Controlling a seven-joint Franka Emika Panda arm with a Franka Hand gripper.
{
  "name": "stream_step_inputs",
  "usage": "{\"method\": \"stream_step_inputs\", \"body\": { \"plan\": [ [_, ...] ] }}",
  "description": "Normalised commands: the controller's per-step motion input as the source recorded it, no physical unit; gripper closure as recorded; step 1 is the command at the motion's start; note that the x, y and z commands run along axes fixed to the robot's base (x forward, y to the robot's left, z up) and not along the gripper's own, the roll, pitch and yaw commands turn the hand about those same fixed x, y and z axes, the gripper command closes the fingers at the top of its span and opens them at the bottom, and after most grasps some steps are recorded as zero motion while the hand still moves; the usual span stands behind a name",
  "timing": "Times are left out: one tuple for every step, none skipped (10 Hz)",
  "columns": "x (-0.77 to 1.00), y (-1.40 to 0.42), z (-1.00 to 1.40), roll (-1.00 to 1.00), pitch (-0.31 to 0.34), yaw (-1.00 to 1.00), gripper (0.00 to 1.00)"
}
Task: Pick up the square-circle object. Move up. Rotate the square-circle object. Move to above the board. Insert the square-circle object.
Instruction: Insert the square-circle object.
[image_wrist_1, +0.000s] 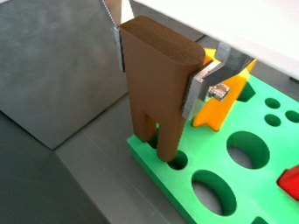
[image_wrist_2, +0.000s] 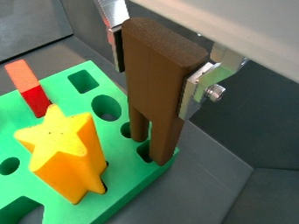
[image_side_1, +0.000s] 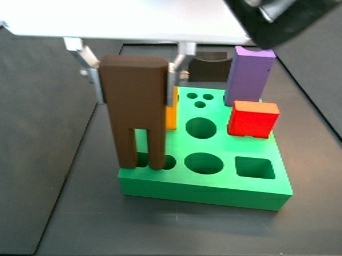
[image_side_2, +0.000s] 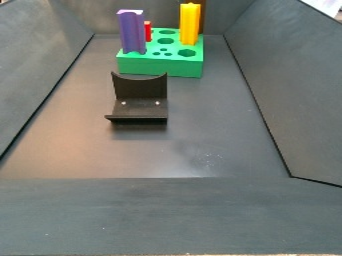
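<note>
Over one edge of the thick green square board (image_side_1: 201, 165) with round, square and small-dot holes, the pincer (image_wrist_1: 158, 70) is clamped on the tall dark-brown slab-like square-circle object (image_side_1: 134, 95), its flat silver fingers (image_wrist_2: 201, 87) pressed against the slab's two narrow sides near the top. That block stands upright, and its two prong legs reach down to the board's top surface; in both wrist views the leg ends are beside the holes near the board's edge, not in them.

Beside the held block, a yellow star-shaped prism (image_wrist_2: 65, 149) stands upright on the board, close to the slab but apart from it. A red block (image_side_1: 253, 117) sits on the board's top further along, and a tall purple block (image_side_1: 250, 72) rises at the far corner in a side view. In a side view from further off, the dark L-shaped fixture (image_side_2: 139, 97) stands on the dark floor (image_side_2: 174, 140), just in front of the board.
</note>
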Motion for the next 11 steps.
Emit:
{"method": "stream_step_inputs", "body": {
  "plan": [
    [0.46,0.0,-0.08,0.1,0.203,-0.03,1.0],
    [0.36,0.0,-0.09,0.09,0.173,-0.02,1.0],
    [0.33,0.0,-0.16,0.08,0.136,-0.03,1.0],
    [0.35,0.0,-0.22,0.12,0.15,0.0,1.0],
    [0.31,0.0,-0.28,0.15,0.121,0.0,1.0],
    [0.21,0.0,-0.35,0.16,0.074,0.0,1.0],
    [0.0,-0.01,-0.47,0.16,0.0,-0.03,1.0],
    [-0.03,-0.09,-0.49,0.17,-0.073,-0.09,1.0],
    [-0.13,-0.16,-0.55,0.2,-0.163,-0.11,1.0],
    [-0.2,-0.21,-0.6,0.23,-0.24,-0.12,1.0],
    [-0.2,-0.2,-0.59,0.23,-0.256,-0.09,1.0]
  ]
}}
